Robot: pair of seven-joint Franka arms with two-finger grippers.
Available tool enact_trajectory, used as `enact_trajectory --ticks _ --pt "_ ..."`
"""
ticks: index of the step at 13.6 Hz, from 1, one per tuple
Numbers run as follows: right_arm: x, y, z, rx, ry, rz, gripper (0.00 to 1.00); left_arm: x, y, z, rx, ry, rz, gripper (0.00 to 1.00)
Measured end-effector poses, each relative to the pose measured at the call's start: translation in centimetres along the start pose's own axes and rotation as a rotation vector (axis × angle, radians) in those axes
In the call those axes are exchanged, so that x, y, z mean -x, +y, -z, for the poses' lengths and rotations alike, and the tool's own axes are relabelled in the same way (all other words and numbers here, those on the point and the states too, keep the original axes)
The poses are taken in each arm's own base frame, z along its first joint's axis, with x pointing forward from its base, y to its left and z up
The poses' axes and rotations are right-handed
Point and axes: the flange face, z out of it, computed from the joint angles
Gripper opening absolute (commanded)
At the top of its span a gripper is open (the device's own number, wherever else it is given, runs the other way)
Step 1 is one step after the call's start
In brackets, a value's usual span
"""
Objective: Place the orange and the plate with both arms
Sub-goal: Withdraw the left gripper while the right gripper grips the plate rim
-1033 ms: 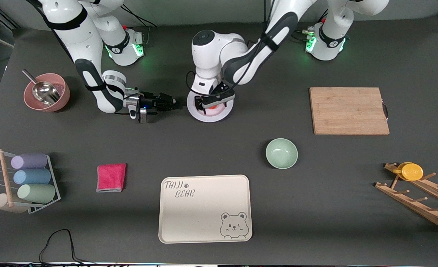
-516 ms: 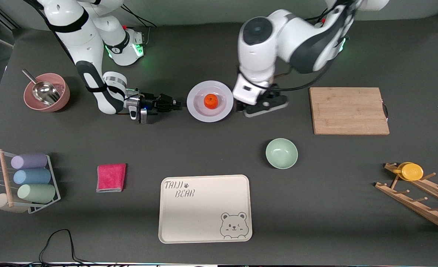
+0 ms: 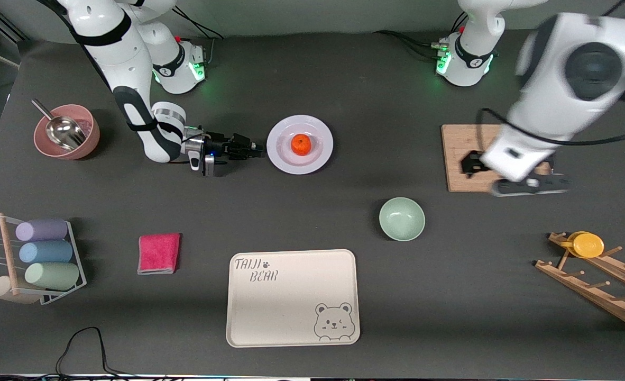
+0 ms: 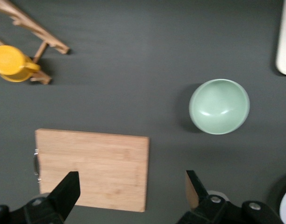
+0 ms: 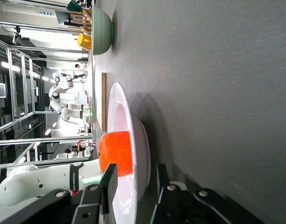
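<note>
The orange (image 3: 301, 144) lies in the middle of the pale plate (image 3: 283, 156), which rests on the table between the two arm bases. My right gripper (image 3: 258, 150) is low at the plate's edge toward the right arm's end. In the right wrist view its open jaws (image 5: 136, 173) straddle the plate's rim (image 5: 133, 126), with the orange (image 5: 116, 151) just past one finger. My left gripper (image 3: 526, 185) is open and empty in the air over the wooden cutting board (image 3: 481, 140). The left wrist view shows its spread fingers (image 4: 130, 191) above the board's corner (image 4: 91, 163).
A mint-green bowl (image 3: 402, 218) sits nearer the front camera than the board. The cream bear tray (image 3: 291, 298) and pink cloth (image 3: 158, 253) lie nearer still. A pink bowl with scoop (image 3: 66, 132), a cup rack (image 3: 43, 254) and a wooden rack with yellow mug (image 3: 587, 245) stand at the table's ends.
My left gripper swung away to over the cutting board. My right gripper crept a little closer to the plate's rim.
</note>
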Motion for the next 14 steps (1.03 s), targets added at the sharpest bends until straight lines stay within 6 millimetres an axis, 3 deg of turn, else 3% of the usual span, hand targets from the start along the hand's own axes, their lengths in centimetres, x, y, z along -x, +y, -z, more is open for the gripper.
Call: enact_trajectory --ticks 2,4,6,7,10,14 --pt "0.3 -0.4 -1.4 -0.006 -0.012 0.005 0.42 0.1 -6.5 1.5 0.038 -0.01 0.037 1.0" --pt "0.5 -0.4 -2.4 -0.008 -0.029 0.01 0.42 1.2 -9.5 3.4 0.037 0.009 0.073 1.0" --pt "0.6 -0.6 -3.1 -0.015 -0.042 0.014 0.39 2.1 -9.9 4.7 0.034 0.026 0.067 1.0" --pt "0.6 -0.6 -3.3 -0.017 -0.045 0.016 0.33 2.2 -9.7 4.9 0.035 0.029 0.062 1.0" --pt "0.6 -0.7 -3.4 -0.018 -0.047 0.017 0.0 2.2 -9.3 4.7 0.046 0.023 0.055 1.0" --pt "0.6 -0.8 -3.4 -0.034 -0.045 0.016 0.0 2.3 -9.4 4.4 0.05 0.017 0.056 1.0"
